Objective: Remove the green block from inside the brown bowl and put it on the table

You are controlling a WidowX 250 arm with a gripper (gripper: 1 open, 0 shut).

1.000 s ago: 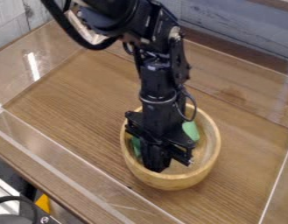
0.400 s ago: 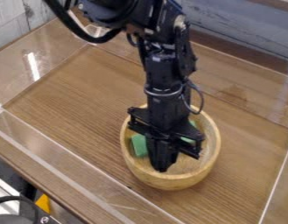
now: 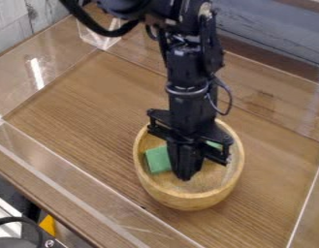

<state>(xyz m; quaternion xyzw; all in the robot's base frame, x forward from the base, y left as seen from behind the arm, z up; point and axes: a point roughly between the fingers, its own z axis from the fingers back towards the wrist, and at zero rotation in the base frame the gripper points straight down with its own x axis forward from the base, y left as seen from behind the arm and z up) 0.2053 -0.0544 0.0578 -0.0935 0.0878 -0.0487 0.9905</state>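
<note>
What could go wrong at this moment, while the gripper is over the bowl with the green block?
1. The gripper is shut, but the green block shows mostly at its left side, so the grip may be off-centre and slip.
2. The block is inside the brown bowl; it may catch the thick rim and drop back.
3. The fingers sit low in the bowl; a sideways move may drag it across the table.

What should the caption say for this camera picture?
Robot gripper shut inside the brown bowl at the green block.
</note>
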